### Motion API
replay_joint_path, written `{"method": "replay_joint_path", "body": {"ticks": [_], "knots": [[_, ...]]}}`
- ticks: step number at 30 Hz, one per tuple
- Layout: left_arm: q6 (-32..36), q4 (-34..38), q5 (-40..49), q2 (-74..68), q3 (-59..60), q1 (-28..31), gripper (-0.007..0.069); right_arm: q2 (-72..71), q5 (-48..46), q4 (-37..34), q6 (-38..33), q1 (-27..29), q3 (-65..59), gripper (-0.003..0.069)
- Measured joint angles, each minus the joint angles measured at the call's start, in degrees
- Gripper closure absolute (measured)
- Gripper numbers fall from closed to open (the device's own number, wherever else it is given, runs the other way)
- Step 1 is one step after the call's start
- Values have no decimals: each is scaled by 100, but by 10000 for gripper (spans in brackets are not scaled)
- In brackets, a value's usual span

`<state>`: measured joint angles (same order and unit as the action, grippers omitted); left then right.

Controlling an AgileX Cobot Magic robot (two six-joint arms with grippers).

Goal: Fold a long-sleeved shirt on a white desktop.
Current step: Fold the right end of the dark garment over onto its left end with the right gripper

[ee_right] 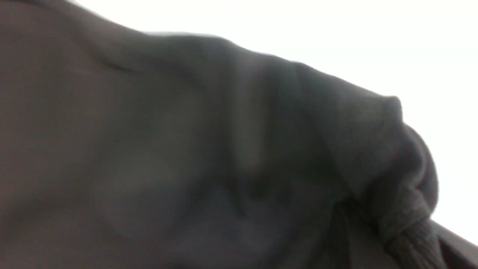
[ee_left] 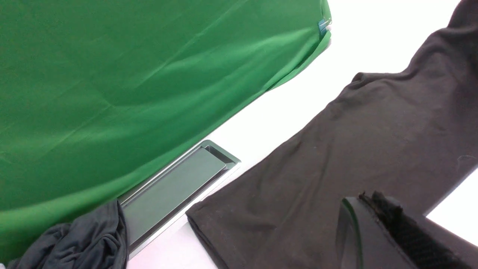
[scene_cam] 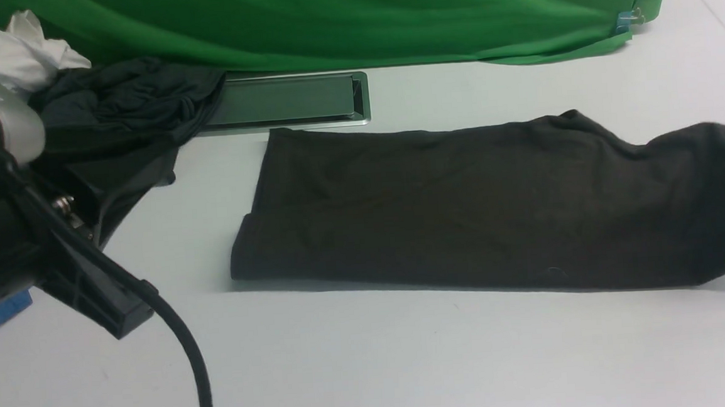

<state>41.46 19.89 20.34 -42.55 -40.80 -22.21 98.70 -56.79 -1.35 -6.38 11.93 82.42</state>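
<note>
1 small pinch: right hand [ee_right: 422,239] clamps shirt [scene_cam: 463,203] at 3 o'clock; a slip could undo folds. Left hand [ee_left: 388,228] closed.

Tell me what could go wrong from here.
1. The long-sleeved shirt is raised and bunched at its right end; a small pinch there could slip mid-fold.
2. Its far left corner lies by the cable slot; dragging could catch it.
3. The dark garment pile sits close and could tangle.
</note>
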Motion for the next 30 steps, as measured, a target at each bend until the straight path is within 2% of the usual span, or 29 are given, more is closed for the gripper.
{"method": "replay_joint_path", "body": {"ticks": [4, 9, 12, 19, 30], "knots": [[0, 0, -20, 0, 6, 0, 606, -337, 113, -761, -124, -465, 51, 564], [0, 0, -67, 0, 6, 0, 606, -354, 296, -2063, -444, -1402, 679, 564], [-13, 17, -67, 0, 6, 0, 606, -162, 339, -2495, -554, -1846, 1054, 564], [-176, 41, -67, 0, 6, 0, 606, 576, 329, -3015, -658, -2600, 1912, 564], [-207, 41, -61, 0, 6, 0, 606, 1674, 52, -3702, -886, -3449, 3205, 564]]}}
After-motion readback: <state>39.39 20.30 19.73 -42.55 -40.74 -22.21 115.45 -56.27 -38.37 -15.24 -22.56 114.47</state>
